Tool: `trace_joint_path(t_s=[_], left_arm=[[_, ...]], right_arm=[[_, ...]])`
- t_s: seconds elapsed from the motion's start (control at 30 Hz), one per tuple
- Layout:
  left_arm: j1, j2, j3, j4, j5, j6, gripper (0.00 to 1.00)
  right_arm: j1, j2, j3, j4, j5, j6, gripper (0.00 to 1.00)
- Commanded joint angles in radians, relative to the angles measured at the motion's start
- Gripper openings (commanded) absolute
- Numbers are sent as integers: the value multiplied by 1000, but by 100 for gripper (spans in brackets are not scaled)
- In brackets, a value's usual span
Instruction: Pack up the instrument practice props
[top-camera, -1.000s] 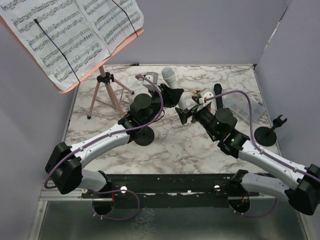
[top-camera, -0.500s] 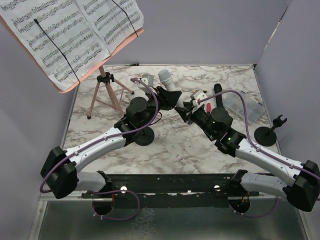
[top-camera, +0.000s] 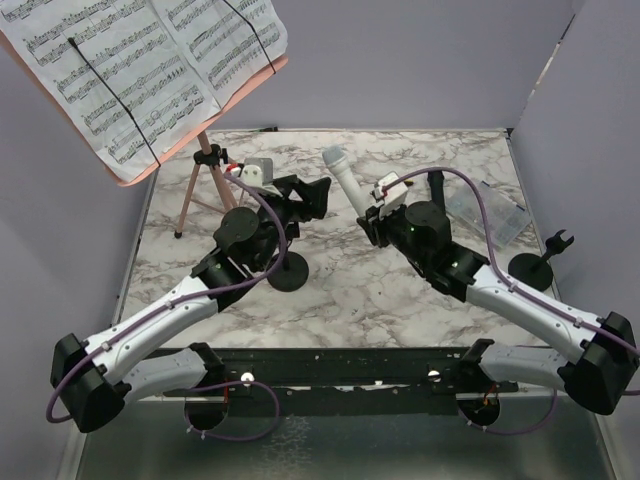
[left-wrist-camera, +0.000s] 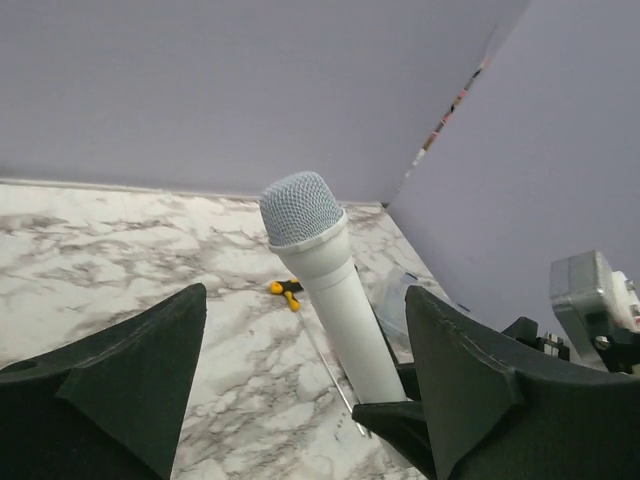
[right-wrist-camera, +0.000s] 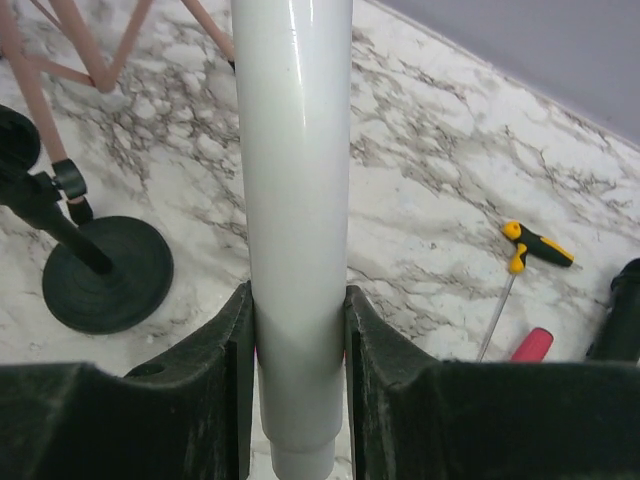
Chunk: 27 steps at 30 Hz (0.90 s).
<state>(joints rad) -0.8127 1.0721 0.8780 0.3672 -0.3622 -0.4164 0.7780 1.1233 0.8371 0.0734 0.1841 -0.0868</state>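
Observation:
My right gripper (top-camera: 371, 219) (right-wrist-camera: 297, 312) is shut on the lower body of the white microphone (top-camera: 344, 181) (right-wrist-camera: 293, 150), which is held off the table with its mesh head pointing away. To its left, my left gripper (top-camera: 304, 195) (left-wrist-camera: 300, 385) stands open, its fingers (left-wrist-camera: 468, 375) apart from the white microphone (left-wrist-camera: 330, 290). The pink tripod music rest (top-camera: 203, 186) stands at the back left with white sheet-music pages (top-camera: 140, 70) on its board. One black round-based holder (top-camera: 290, 271) (right-wrist-camera: 103, 275) sits under the left arm and another (top-camera: 533, 268) at the right. The black microphone (top-camera: 435, 184) lies behind the right wrist.
A clear plastic compartment box (top-camera: 492, 212) lies at the back right. A red-handled screwdriver (right-wrist-camera: 531, 344) and a yellow-and-black tool (right-wrist-camera: 536, 246) (left-wrist-camera: 284, 291) lie on the marble table (top-camera: 340, 300). Purple walls close in the back and both sides.
The left gripper opened, let go of the white microphone and drew back to the left. The right gripper closed on the microphone and now holds it alone.

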Motion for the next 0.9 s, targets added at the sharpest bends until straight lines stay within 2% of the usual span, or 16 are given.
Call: trace_joint_path(t_s=[0.0, 0.2, 0.4, 0.63, 0.87], left_arm=[[2, -117, -46, -118, -152, 145, 83], [1, -308, -164, -186, -261, 192, 89], [1, -467, -297, -264, -319, 181, 99], [2, -673, -510, -261, -379, 171, 99], [1, -804, -586, -249, -455, 189, 99]], right_arm=[[-30, 39, 57, -125, 80, 26, 1], [-118, 134, 125, -221, 111, 62, 1], [-238, 249, 190, -291, 113, 142, 1], [-341, 352, 222, -296, 124, 163, 1], [-440, 458, 230, -293, 102, 164, 1]])
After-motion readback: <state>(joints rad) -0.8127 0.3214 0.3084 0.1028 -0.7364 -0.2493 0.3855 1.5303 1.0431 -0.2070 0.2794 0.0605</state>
